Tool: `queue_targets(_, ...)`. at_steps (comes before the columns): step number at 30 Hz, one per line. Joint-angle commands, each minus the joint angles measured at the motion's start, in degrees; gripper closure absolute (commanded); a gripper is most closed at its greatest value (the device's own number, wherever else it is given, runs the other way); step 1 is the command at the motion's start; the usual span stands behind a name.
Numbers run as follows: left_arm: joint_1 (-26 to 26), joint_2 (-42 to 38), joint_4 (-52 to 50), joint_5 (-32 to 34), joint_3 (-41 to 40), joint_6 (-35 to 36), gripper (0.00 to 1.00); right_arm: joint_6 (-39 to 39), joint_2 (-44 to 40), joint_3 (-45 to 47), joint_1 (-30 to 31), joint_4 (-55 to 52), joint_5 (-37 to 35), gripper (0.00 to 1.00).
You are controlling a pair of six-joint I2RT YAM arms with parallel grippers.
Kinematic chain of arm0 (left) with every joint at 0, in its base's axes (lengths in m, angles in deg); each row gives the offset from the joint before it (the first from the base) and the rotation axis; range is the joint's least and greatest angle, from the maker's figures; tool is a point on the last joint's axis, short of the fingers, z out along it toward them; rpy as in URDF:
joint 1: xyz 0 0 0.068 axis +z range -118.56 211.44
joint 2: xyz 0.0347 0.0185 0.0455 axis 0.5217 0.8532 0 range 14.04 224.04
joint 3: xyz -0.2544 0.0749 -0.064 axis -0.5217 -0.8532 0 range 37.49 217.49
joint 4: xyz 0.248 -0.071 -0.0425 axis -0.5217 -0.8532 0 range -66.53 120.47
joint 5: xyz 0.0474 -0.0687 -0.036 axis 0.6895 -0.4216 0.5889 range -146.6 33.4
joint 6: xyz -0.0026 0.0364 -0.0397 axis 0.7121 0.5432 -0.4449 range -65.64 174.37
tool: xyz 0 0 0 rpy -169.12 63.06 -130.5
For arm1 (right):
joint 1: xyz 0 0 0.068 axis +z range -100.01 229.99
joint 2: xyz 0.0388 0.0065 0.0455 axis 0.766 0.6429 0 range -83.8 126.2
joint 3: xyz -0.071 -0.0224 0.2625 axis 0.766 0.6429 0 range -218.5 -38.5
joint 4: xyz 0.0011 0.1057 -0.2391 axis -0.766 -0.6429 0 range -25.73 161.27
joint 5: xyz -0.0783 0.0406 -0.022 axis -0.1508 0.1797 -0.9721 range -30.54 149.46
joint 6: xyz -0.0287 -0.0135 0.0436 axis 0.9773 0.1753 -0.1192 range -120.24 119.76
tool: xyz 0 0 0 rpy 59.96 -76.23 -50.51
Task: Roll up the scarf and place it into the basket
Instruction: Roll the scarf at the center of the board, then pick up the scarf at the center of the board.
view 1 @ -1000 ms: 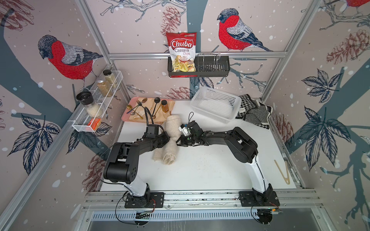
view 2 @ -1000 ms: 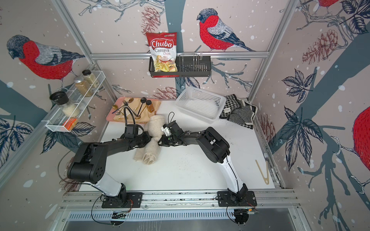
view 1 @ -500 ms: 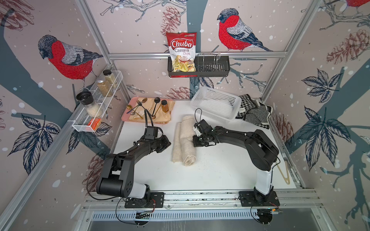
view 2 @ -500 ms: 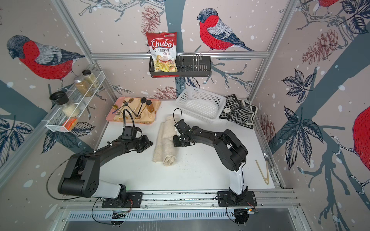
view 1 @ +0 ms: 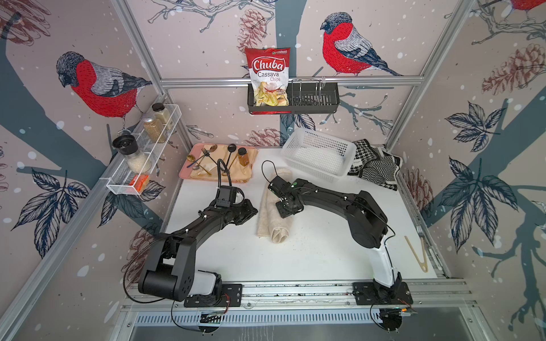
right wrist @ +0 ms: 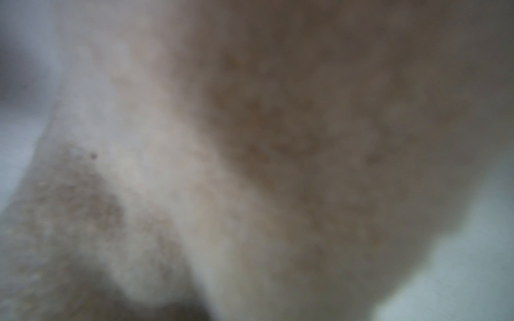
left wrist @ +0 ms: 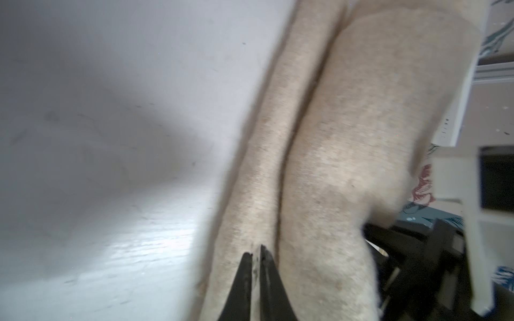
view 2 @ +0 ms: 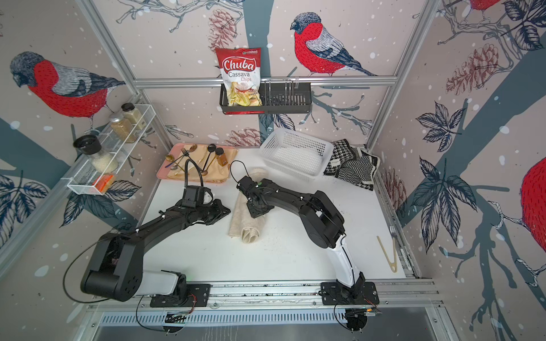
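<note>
On the table (view 1: 310, 257): the scarf (view 1: 267, 206) lies as a long folded strip, its far end near the basket (view 1: 310, 170) and its front end curled over.
Long axis: back to front, between the two arms.
Left gripper (left wrist: 258, 251): tips pressed together, just beside the scarf's edge.
Right gripper (view 1: 286, 210): down on the strip, closed; whether it pinches cloth is unclear.
Materials: cream, fuzzy, limp cloth; hard perforated plastic basket.

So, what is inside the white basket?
Nothing: the floor of the basket shows bare. The scarf lies outside it. Its near wall covers a thin strip of floor.
</note>
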Motion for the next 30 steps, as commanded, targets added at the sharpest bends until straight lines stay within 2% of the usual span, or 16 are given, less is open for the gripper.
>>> queue_targets(1,-0.58,-1.69,7.8,-5.17,0.17,-3.48,0.88,2.09,2.28,-4.76,0.79,-8.41,-4.08,1.0)
queue_targets(4,-2.28,-1.54,9.84,-5.64,2.29,-4.58,0.88,2.23,3.7,-9.22,1.27,-10.02,-3.65,1.0)
queue_targets(9,-3.3,3.75,15.11,-6.19,3.23,-6.24,0.88,2.38,4.85,-14.41,1.96,-12.43,-3.06,0.99)
queue_targets(13,-3.3,8.05,17.72,-5.62,3.79,-6.64,0.88,2.8,4.97,-16.38,2.32,-12.89,-0.31,0.94)
queue_targets(22,-2.85,14.61,19.26,-3.27,5.07,-6.19,0.88,3.92,3.4,-16.84,1.61,-7.72,8.78,0.58)
queue_targets(30,-2.12,19.85,20.58,-2.67,4.08,-6.37,0.89,-0.37,-7.24,0.1,-5.51,8.28,18.44,0.4)
